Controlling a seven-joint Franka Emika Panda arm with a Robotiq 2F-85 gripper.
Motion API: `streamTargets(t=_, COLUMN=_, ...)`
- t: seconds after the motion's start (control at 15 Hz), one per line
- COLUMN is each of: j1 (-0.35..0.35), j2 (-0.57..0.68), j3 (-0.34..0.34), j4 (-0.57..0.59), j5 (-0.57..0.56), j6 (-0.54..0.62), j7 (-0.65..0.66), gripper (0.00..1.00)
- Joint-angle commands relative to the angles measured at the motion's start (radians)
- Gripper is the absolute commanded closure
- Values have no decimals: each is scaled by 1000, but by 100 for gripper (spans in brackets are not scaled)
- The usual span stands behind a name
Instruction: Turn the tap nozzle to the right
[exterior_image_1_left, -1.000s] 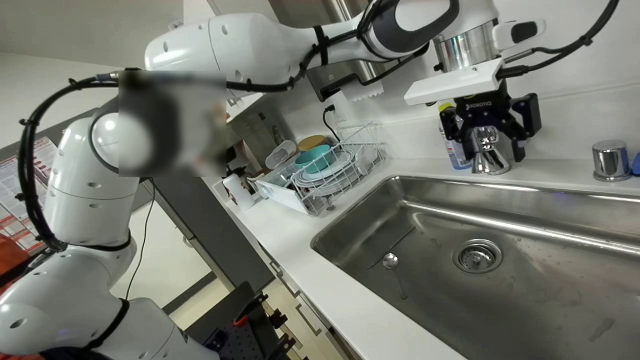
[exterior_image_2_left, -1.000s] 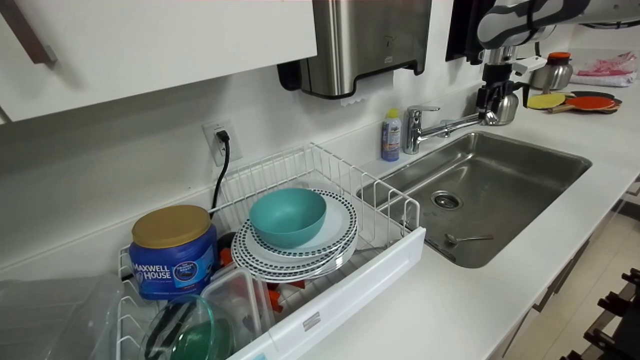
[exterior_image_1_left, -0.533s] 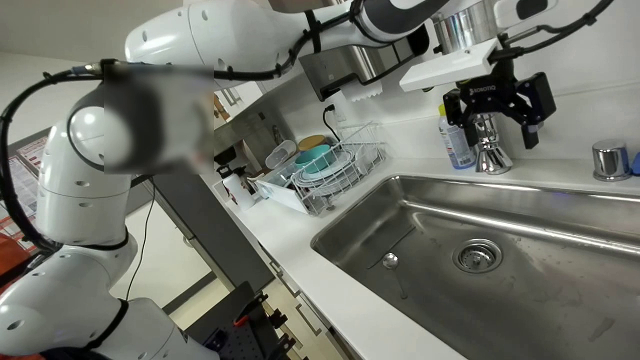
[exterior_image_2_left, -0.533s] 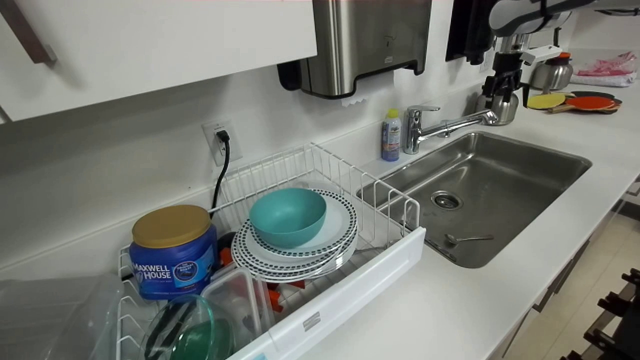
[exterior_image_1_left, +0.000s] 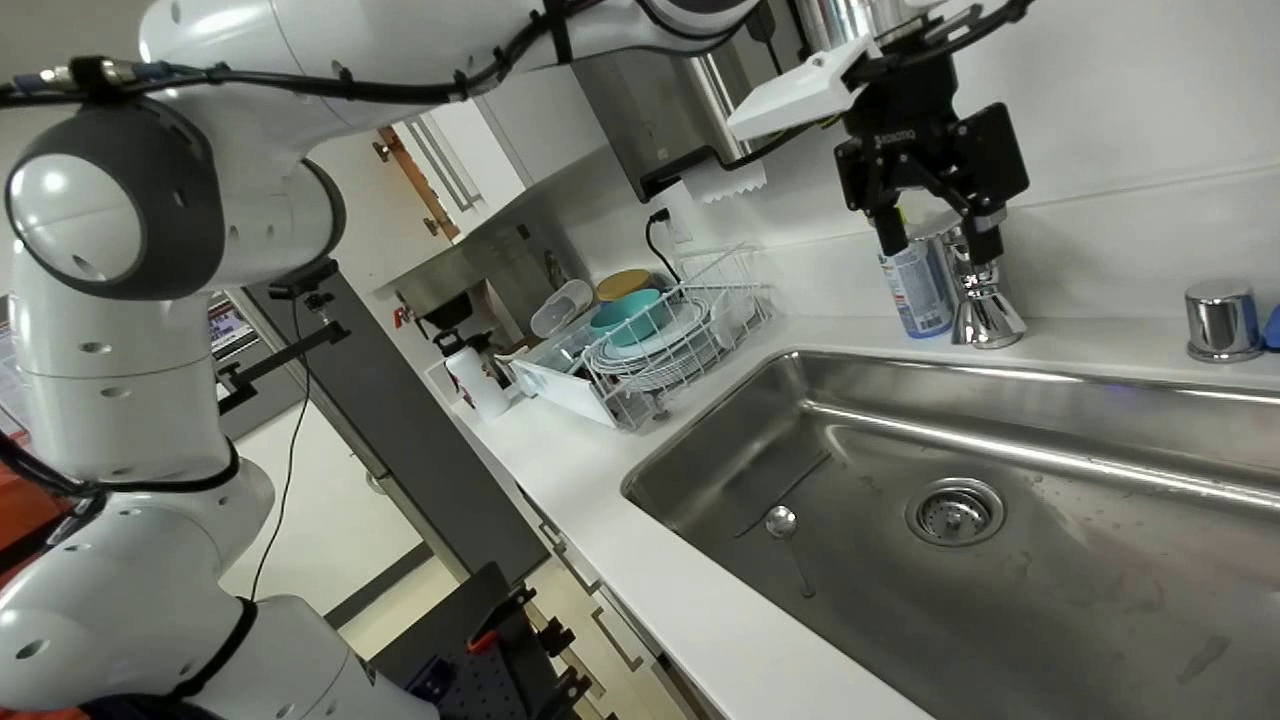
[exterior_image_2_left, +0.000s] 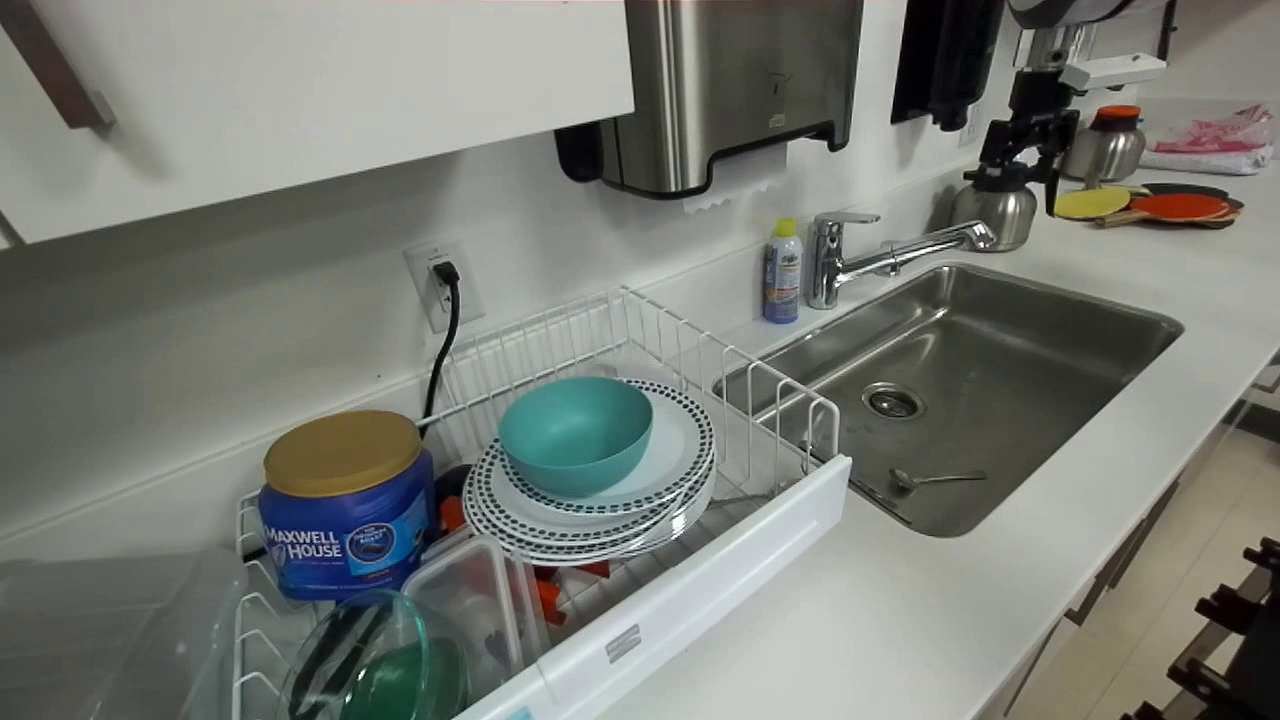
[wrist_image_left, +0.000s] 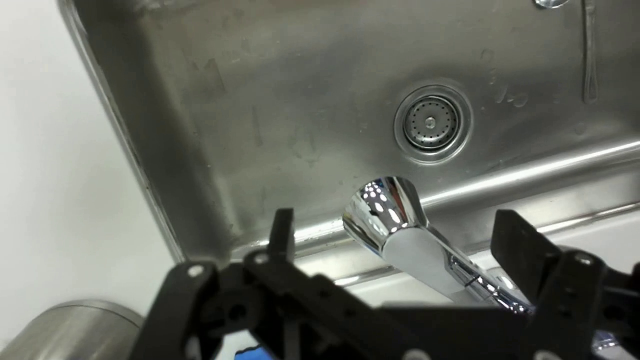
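Observation:
The tap nozzle, a slim chrome spout with a flared down-turned tip, extends from the chrome faucet base along the sink's back edge. Its tip is also seen near the wall behind the sink. My gripper is open and empty, raised above the nozzle and apart from it. In an exterior view my gripper hangs just above and beyond the nozzle's tip. In the wrist view the nozzle lies between the open fingers, below them; its base end is hidden by the gripper.
A steel sink lies below the nozzle. A spray can stands by the faucet base. A steel jug stands past the nozzle's tip. A paper towel dispenser hangs on the wall. A dish rack stands beside the sink.
My gripper was around the nozzle's tip and has risen off it, shifting left in an exterior view. The nozzle has barely changed position over the last half second.

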Motion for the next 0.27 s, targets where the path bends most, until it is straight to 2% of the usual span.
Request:
streamTargets(t=0.0, j1=21, j2=-141, j3=-2, j4=-201, j5=12, j6=59, j7=62, gripper=0)
streamTargets(t=0.2, j1=25, j2=-198, j3=2, j4=-289, j5=19, j6=88, j7=89, gripper=0)
